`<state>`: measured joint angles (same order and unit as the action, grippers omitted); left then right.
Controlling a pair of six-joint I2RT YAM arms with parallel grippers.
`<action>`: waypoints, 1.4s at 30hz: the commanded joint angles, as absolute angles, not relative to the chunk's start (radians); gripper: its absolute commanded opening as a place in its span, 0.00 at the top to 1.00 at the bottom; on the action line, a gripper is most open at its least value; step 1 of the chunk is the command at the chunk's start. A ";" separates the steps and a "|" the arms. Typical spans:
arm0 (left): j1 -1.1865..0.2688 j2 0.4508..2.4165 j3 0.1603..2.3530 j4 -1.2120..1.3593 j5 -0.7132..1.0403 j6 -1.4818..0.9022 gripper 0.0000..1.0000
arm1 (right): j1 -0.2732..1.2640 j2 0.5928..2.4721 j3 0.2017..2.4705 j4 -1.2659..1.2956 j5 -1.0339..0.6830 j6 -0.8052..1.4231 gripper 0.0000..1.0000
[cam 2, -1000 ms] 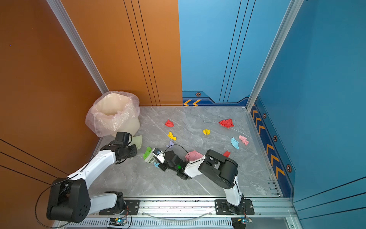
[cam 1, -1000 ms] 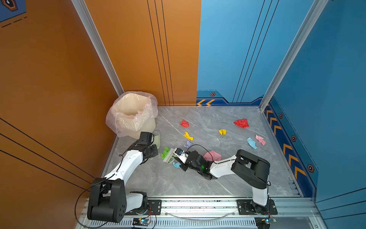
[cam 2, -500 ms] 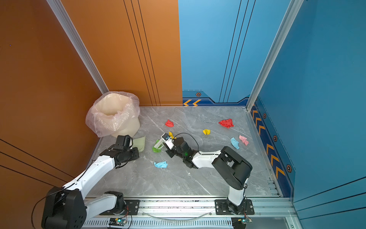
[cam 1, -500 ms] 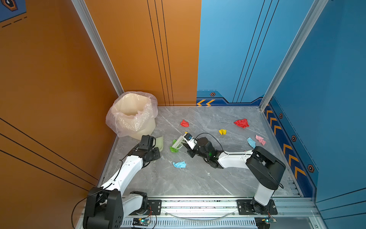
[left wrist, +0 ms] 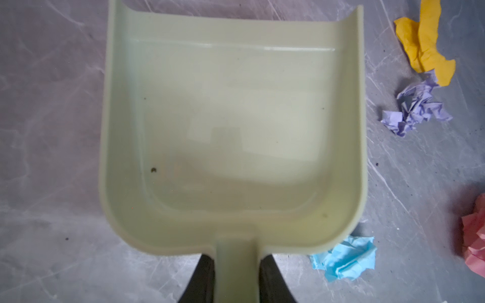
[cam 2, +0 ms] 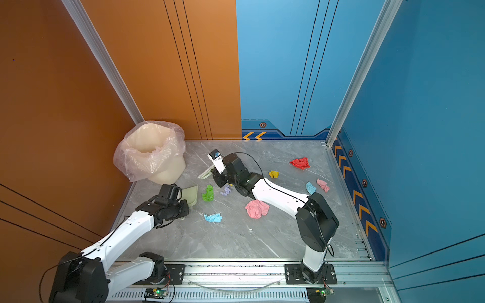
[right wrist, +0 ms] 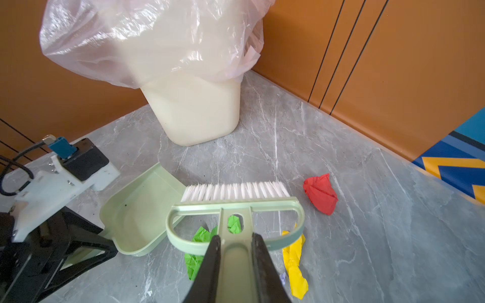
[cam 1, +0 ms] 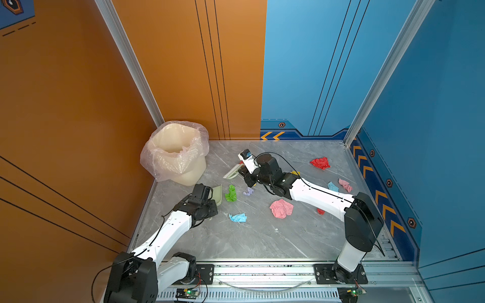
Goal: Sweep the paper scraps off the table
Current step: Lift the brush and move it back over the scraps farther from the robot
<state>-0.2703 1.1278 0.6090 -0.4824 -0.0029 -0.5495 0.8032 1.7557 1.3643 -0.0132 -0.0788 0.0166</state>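
Paper scraps lie over the table (cam 1: 236, 244): green (cam 1: 231, 193), lilac (cam 1: 248, 191), light blue (cam 1: 237, 217), pink (cam 1: 281, 208) and red (cam 1: 320, 163), with more at the right. My left gripper (left wrist: 236, 262) is shut on the handle of the pale green dustpan (left wrist: 231, 118), which is empty and held a little above the table, its mouth beside the green scrap (cam 2: 207, 193). My right gripper (right wrist: 235, 244) is shut on the handle of the brush (right wrist: 236, 194), whose white bristles point toward the bin. A red scrap (right wrist: 321, 194) and a yellow scrap (right wrist: 295, 265) lie beside the brush.
A cream bin (cam 1: 175, 154) lined with a clear plastic bag stands in the back left corner. Orange and blue walls close in the table at the left, back and right. A metal rail (cam 1: 262, 270) with both arm bases runs along the front.
My right arm has carried the brush from the green and light blue scraps toward the back of the table, near the bin. The dustpan has shifted slightly toward the green scrap.
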 commanded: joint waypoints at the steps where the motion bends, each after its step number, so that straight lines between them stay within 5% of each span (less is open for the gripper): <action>1: -0.289 1.164 0.613 -0.509 0.000 -0.576 0.95 | 0.790 1.776 1.378 -0.153 -0.054 0.033 1.00; 42: -0.385 1.175 0.688 -0.735 -0.060 -0.511 0.94 | 0.846 1.860 1.395 -0.261 0.065 -0.144 1.00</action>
<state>-0.3710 1.1770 0.6579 -0.7013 -0.0761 -0.5385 0.8398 1.8385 1.3586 -0.2474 0.0418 -0.1318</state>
